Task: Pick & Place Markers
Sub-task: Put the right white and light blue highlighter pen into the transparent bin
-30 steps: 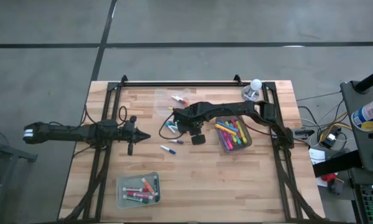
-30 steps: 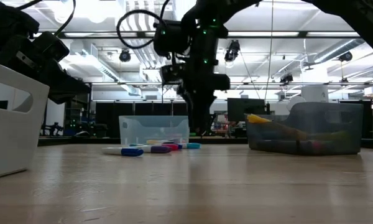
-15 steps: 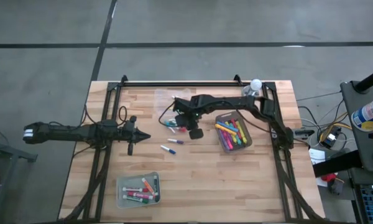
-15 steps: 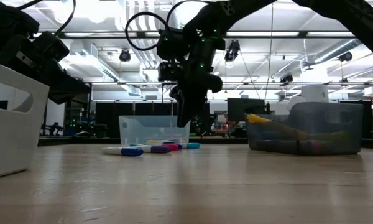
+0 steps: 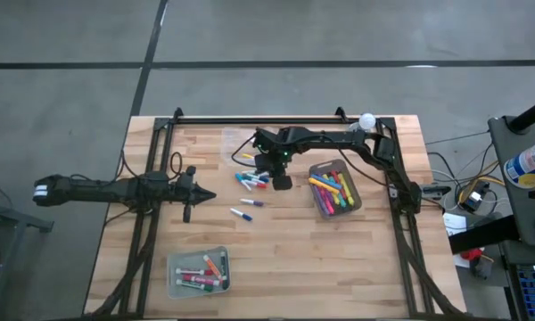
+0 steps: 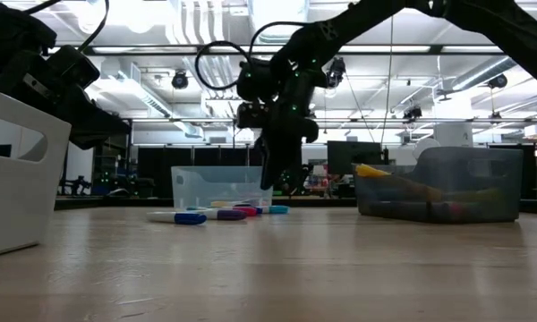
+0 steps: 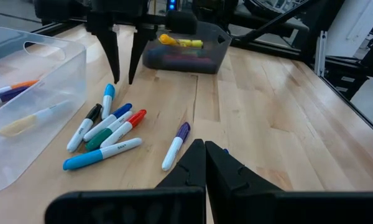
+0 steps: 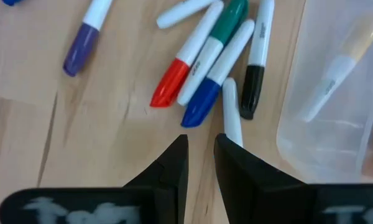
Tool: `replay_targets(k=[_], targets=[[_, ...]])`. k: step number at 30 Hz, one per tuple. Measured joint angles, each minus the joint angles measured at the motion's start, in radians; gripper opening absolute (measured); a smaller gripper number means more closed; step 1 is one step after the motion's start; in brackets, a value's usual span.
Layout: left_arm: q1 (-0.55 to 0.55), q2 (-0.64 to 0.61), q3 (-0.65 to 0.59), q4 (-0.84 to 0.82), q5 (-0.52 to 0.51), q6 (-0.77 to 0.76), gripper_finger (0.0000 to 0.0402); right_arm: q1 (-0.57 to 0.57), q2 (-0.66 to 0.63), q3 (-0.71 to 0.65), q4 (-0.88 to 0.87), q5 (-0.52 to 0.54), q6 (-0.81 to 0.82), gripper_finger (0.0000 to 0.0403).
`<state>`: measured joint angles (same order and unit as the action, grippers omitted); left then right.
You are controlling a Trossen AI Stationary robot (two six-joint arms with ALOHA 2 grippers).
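– Where are the grippers?
– The right gripper (image 5: 266,171) hangs over loose markers (image 5: 248,182) at table centre, fingers slightly apart, holding nothing. The left gripper (image 5: 205,193) waits at nine o'clock from them, fingers pressed together.

Landmark: loose marker pile (image 7: 105,127). Right gripper (image 7: 123,62) hung directly above its far end, fingers (image 8: 171,163) slightly parted, gap pointing at the light-blue-capped marker (image 7: 107,98). Clear bin (image 7: 31,93) walled off one side of the pile, touching-close. Grey bin (image 7: 185,55) stood beyond it, bare wood between. Purple-capped marker (image 7: 176,144) lay apart on the open side. Left gripper (image 5: 189,193) sat well clear.
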<state>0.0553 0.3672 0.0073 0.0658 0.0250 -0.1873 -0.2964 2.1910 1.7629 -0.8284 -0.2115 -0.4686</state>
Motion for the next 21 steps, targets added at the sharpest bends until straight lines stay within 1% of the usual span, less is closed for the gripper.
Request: replay_targets(k=[10, 14, 21], targets=[[0.000, 0.000, 0.000, 0.000, 0.000, 0.000, 0.0000, -0.006, 0.000, -0.018, 0.010, 0.000, 0.003, 0.0068], [0.000, 0.000, 0.000, 0.000, 0.000, 0.000, 0.0000, -0.006, 0.000, -0.024, 0.041, 0.000, 0.003, 0.0073], [0.000, 0.000, 0.000, 0.000, 0.000, 0.000, 0.0000, -0.006, 0.000, -0.077, 0.082, 0.001, 0.003, 0.0076]])
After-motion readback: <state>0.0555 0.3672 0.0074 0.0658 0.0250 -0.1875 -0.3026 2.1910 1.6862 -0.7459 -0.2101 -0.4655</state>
